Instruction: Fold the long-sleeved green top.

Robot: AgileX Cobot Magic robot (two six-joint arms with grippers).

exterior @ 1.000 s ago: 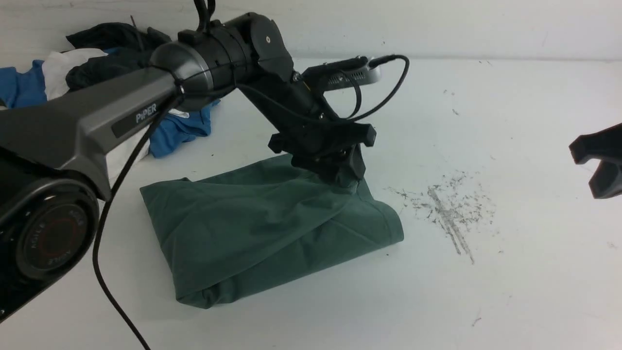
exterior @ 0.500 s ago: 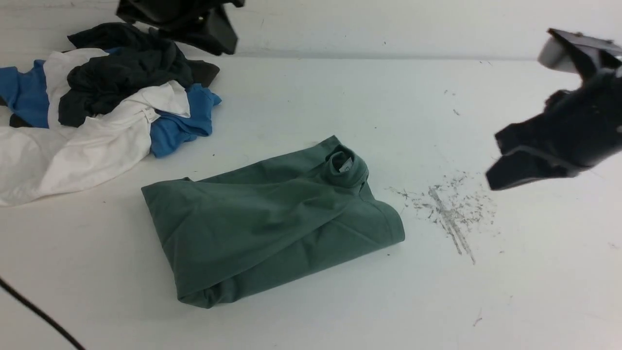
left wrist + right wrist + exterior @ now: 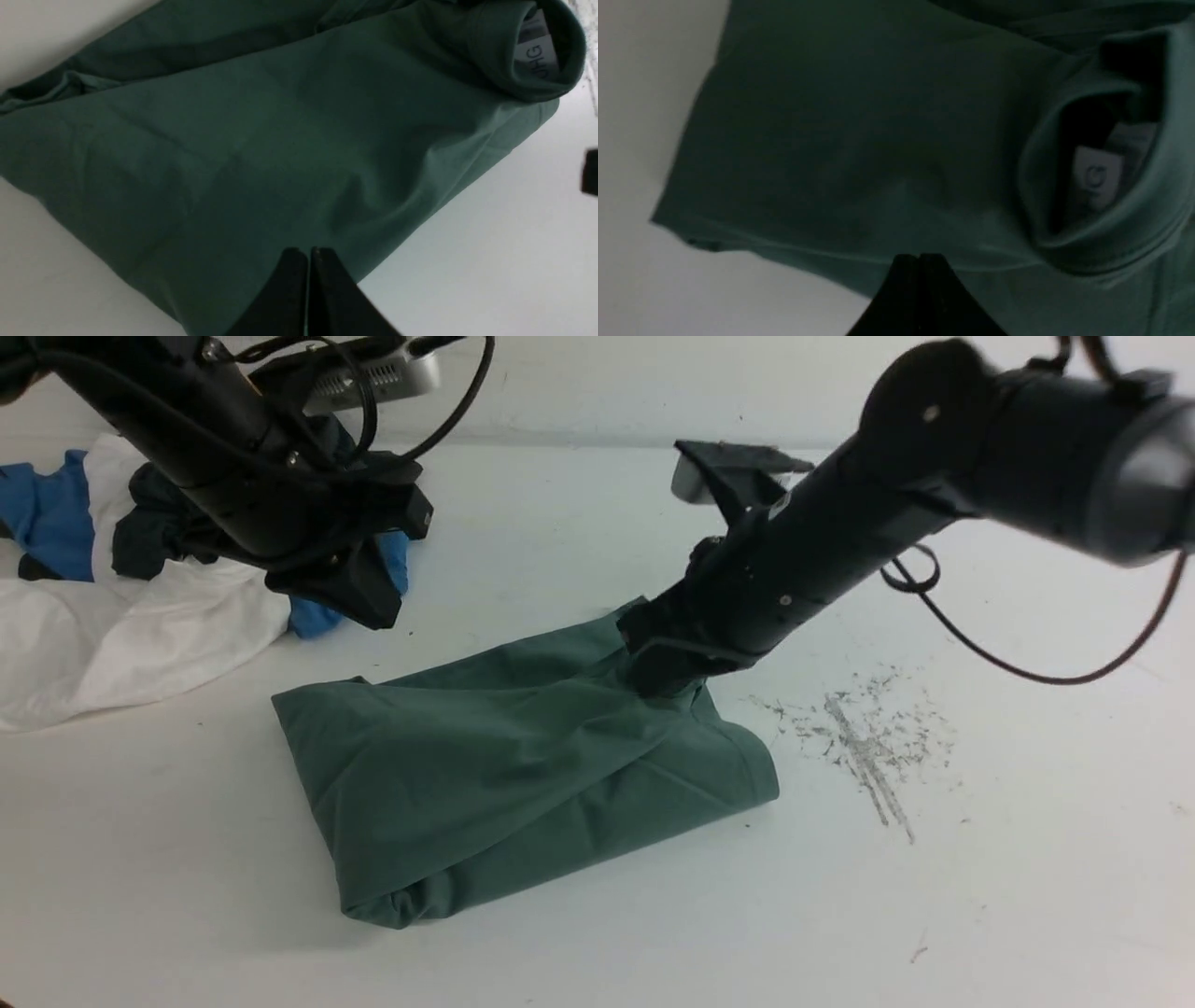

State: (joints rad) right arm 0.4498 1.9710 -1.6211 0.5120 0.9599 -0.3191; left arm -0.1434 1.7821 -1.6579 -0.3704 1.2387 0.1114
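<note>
Folded green long-sleeved top lies mid-table; right end effector, pressed together, hides its collar, hovering well above it. Left end effector, fingers together, hovers in front of a partly hidden clothes pile.

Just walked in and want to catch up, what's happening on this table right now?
A two-armed robot is folding a green top, which lies on the white table as a folded bundle. The right pincer, shut, is in the air above the collar end of the top. The left pincer, also shut, hangs above the table near a pile of blue, white and dark clothes, holding nothing.
</note>
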